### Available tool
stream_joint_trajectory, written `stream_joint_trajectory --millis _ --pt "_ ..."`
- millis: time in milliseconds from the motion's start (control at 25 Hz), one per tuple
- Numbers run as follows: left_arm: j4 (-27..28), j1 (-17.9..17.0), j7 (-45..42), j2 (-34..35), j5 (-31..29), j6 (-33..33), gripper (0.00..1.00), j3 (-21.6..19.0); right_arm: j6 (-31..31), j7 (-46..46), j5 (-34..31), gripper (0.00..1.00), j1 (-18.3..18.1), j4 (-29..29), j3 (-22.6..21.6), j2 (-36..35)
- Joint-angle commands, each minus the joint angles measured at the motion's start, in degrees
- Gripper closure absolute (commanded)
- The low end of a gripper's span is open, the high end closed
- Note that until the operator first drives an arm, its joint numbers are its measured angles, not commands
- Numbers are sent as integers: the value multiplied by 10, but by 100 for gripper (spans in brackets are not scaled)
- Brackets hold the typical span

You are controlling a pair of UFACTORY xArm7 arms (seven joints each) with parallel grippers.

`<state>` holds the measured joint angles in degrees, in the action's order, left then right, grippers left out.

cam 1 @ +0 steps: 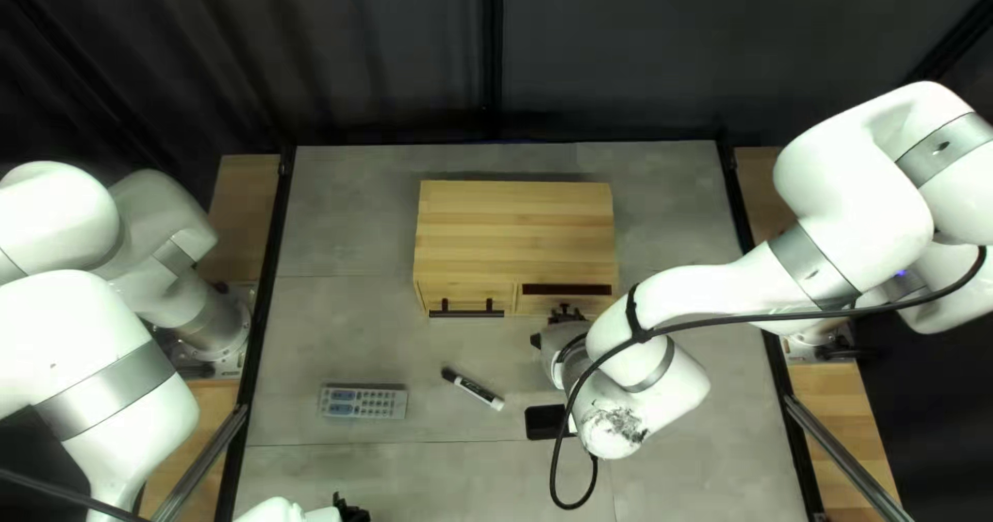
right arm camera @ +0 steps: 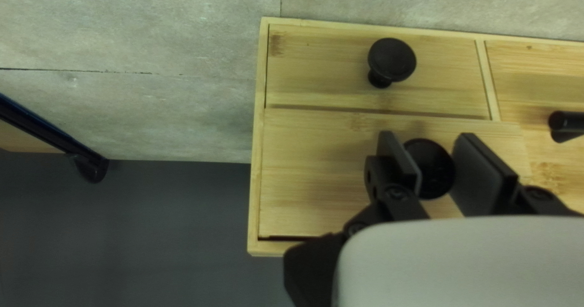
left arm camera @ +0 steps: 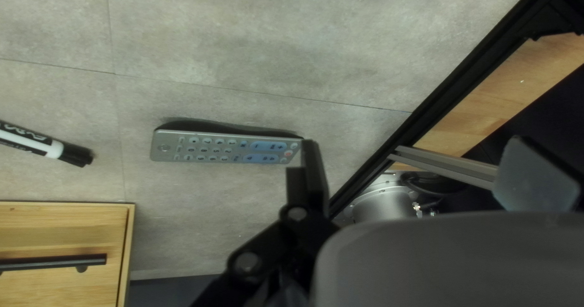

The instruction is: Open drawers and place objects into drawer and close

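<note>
Hanging near the table's near edge: left hand, fingers apart. Remote, small key markings, on grey seamed table. Marker, printed barrel, beside it. Wooden cabinet behind, one drawer ajar. Right hand clamped on its black knob. Dark curtain beyond.

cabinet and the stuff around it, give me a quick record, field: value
cabinet: wooden, on table
upper knobbed drawer: slightly open
lower knobbed drawer: shut
right gripper: shut on black knob of upper drawer
left gripper: open, empty
remote: on table, left of marker in top left view
marker: on table, capped
</note>
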<state>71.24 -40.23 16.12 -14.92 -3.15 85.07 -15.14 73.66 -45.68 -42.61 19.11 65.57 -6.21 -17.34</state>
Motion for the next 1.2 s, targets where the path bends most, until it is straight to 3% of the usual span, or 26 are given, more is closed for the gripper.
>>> stream_joint_trajectory --millis 40,1200 --pt "0 0 0 0 0 0 0 0 5 0 1 91 3 7 -1 -2" --pt "0 0 0 0 0 0 0 0 12 10 5 90 15 22 -9 -16"
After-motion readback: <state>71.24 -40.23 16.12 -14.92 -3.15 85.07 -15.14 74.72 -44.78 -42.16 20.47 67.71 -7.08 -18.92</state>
